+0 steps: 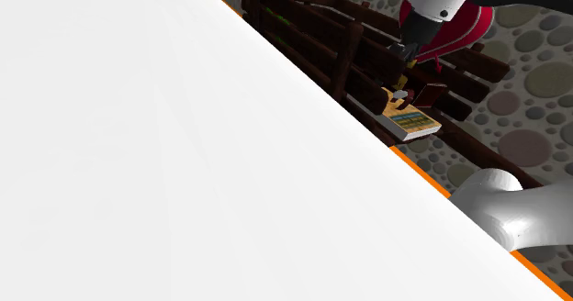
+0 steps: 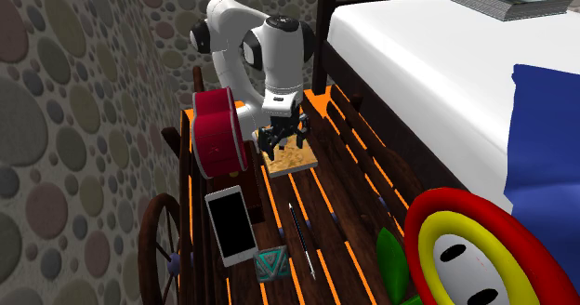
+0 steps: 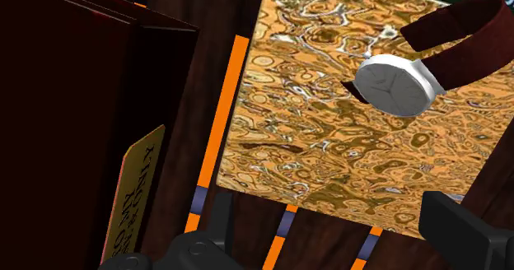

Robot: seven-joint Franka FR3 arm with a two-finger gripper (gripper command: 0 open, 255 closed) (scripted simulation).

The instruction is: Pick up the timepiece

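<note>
Silver-cased and white-faced, the watch is lying flat on a book with a marbled orange-brown cover, its dark maroon strap curling up off the cover beside the case. In the shoulder view the watch is showing as a pale speck on the book in the upper right of the frame.

The hand is hanging just above that book, released, its two black fingers standing well apart and gripping nothing; the watch is lying ahead of the fingertips, not between them. In the second exterior view the hand is pointing down over the book in the upper middle of the frame.

The book is resting on a dark slatted table striped with orange. A red clock is standing just beside the book, towards that view's left. Lower in the frame, a white phone, a thin pen and a small teal box are lying on the table, well apart from the watch. A bed with a white mattress is running along the right of the frame.
</note>
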